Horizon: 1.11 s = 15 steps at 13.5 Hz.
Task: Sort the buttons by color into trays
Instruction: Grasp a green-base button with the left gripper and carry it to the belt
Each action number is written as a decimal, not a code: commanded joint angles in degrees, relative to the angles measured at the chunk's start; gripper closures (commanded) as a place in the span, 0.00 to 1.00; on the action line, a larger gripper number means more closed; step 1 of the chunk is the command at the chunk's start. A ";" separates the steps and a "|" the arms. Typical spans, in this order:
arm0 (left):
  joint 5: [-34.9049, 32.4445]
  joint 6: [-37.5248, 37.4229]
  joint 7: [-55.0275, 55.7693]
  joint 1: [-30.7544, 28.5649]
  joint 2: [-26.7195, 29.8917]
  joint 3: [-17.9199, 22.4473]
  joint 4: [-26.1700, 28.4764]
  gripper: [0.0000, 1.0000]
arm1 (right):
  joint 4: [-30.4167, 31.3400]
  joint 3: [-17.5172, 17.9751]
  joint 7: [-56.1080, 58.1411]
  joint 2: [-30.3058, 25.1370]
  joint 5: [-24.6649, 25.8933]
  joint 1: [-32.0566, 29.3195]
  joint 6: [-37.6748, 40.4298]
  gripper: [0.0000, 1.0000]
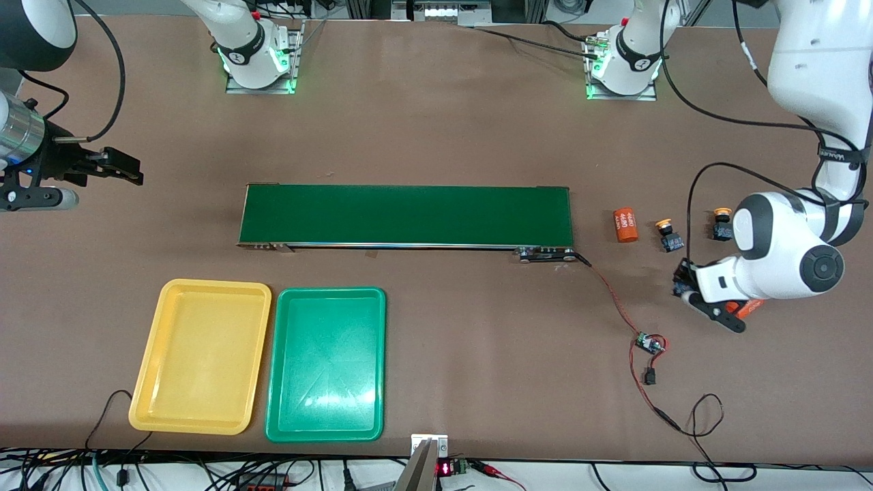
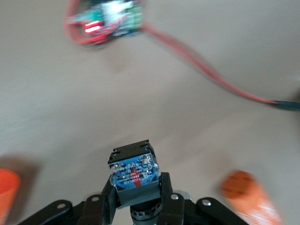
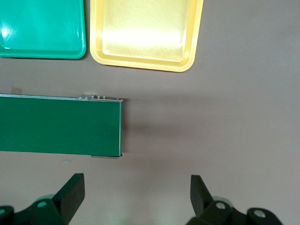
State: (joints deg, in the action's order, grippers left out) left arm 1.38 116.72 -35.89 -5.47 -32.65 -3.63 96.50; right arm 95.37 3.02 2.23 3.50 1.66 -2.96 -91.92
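The left tool (image 2: 138, 201) at lower right grips a button (image 2: 133, 171); the right tool (image 3: 136, 197), upper left, waits spread wide.

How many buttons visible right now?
3. One button is clamped in the left gripper; two yellow-capped buttons lie beside the orange cylinder. A fourth may be hidden under the left arm.

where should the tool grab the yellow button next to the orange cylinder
Grip the yellow-capped button across its black blocky body, coming straight down from above: it seems to lie tilted, and the flat body sides suit the fingers better than the round cap. The orange cylinder beside it stands apart, leaving room.
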 commanded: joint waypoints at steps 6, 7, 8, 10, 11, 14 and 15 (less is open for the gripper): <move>3.02 -4.83 33.83 10.82 17.26 -11.21 14.40 1.00 | 0.78 0.23 -0.74 -0.51 -0.96 -0.21 -0.10 0.00; 4.76 -4.22 37.00 11.35 17.87 -12.44 15.63 1.00 | 0.78 0.23 -0.74 -0.51 -0.96 -0.21 -0.01 0.00; 6.17 -2.56 39.30 11.79 18.58 -13.76 17.38 1.00 | 0.87 0.23 -0.74 -0.60 -0.96 -0.21 0.16 0.00; 6.62 2.18 42.99 13.98 19.55 -15.00 20.73 1.00 | 1.14 0.23 -0.39 -0.60 -0.96 -0.21 -0.10 0.00; 6.62 4.64 44.75 14.52 19.55 -15.96 21.96 1.00 | 1.14 0.23 -0.39 -0.60 -0.96 -0.21 -0.10 0.00; 6.54 12.46 44.95 14.52 18.24 -16.94 24.96 1.00 | 1.22 0.23 -0.12 -0.60 -0.96 -0.12 -0.27 0.00; 6.45 13.87 44.51 14.52 17.01 -16.94 25.05 1.00 | 1.22 0.23 -0.12 -0.60 -0.96 -0.12 -0.27 0.00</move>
State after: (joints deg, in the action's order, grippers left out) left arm 7.02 127.52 8.89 9.46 -15.48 -20.49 119.85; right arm 95.89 3.04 2.23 3.50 1.63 -2.92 -91.90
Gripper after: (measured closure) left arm 0.608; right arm 0.000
